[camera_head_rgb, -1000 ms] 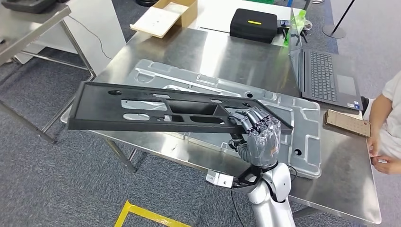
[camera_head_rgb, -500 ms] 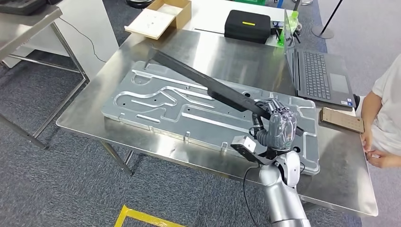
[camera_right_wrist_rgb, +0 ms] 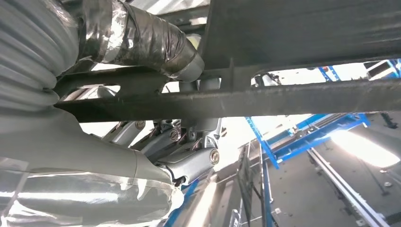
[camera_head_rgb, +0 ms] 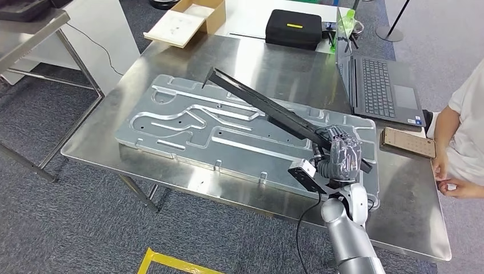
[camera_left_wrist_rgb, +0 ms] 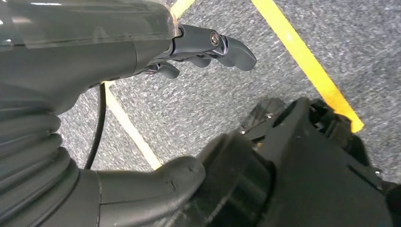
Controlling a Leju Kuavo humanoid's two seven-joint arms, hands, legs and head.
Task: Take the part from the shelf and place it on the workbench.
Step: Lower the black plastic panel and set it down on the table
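Gripping the long black part [camera_head_rgb: 268,108] by one end, the right hand [camera_head_rgb: 341,155] risks it twisting loose beyond the fingers.

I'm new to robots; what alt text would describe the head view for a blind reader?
The robot's right hand grips a long black part, tilted over a grey metal plate on a steel workbench. A laptop sits nearby.
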